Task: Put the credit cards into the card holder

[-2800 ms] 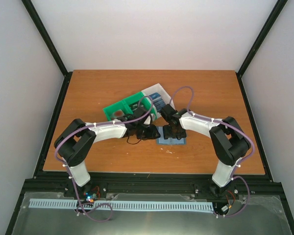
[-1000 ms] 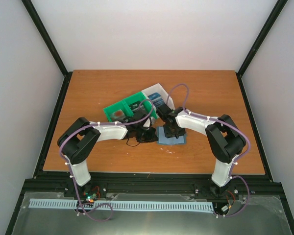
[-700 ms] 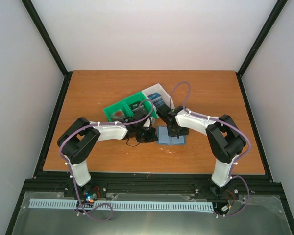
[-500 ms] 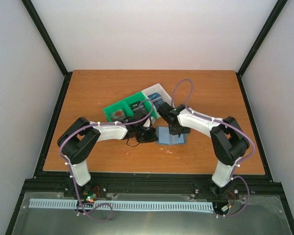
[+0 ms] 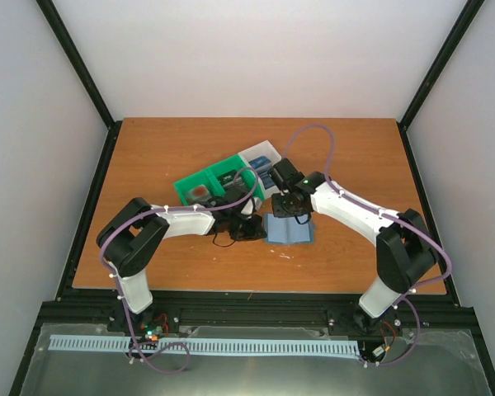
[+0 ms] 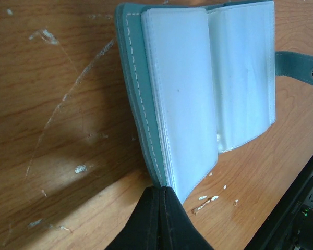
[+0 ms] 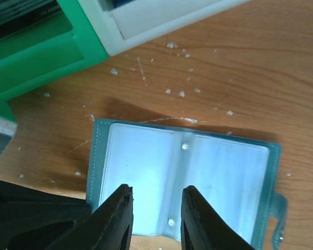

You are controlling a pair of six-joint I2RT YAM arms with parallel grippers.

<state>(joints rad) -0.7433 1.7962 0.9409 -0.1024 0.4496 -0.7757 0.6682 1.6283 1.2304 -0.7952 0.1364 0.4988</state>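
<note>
Teal and lying open flat on the wooden table [image 5: 148,165], the card holder [image 5: 289,230] is sitting just near of the bins, with its pale clear sleeves facing up and its snap strap [image 6: 301,64] sticking out to the right. The left gripper [image 5: 252,228] is resting at the holder's left edge. In the left wrist view its fingers [image 6: 146,221] are pressing together with their tip touching the cover's corner, though I cannot tell whether any of the cover is being pinched. The right gripper [image 7: 155,219] is hovering over the holder, its jaws standing a narrow way apart and gripping nothing. The credit cards [image 5: 264,165] are lying in the white bin [image 5: 274,151], showing blue, and something dark is lying in the green bin [image 5: 190,183] just to its left.
</note>
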